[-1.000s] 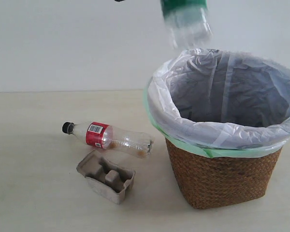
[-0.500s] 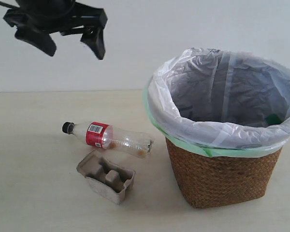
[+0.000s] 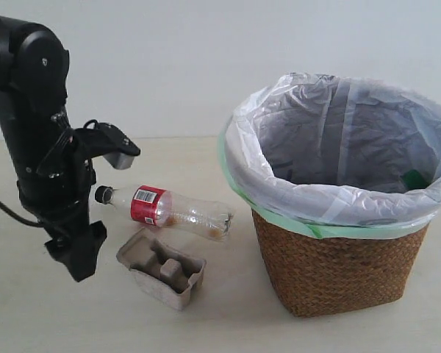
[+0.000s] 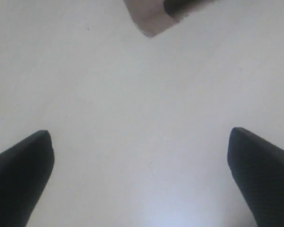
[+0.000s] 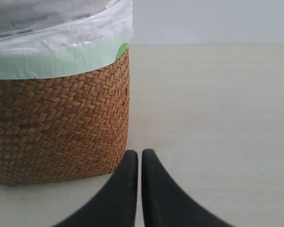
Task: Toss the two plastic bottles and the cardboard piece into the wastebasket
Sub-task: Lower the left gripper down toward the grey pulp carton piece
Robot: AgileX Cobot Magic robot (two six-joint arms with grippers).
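Slim bottle (image 3: 165, 209) and cardboard piece (image 3: 162, 268) out on the table (image 3: 29, 316), big wastebasket (image 3: 338, 272) close by.

Bottle with black cap and red label lying on its side, bottom end near the wastebasket. Cardboard piece just beside it, open side up. Left hand (image 4: 139, 132) low over the table, next to the cardboard piece, fingers spread wide, holding nothing. Right hand (image 5: 139, 153) pinched tight with nothing in it, down low by the wicker wall. Small green thing (image 3: 415, 179) deep inside the white bag (image 3: 309, 198), too hidden to name.
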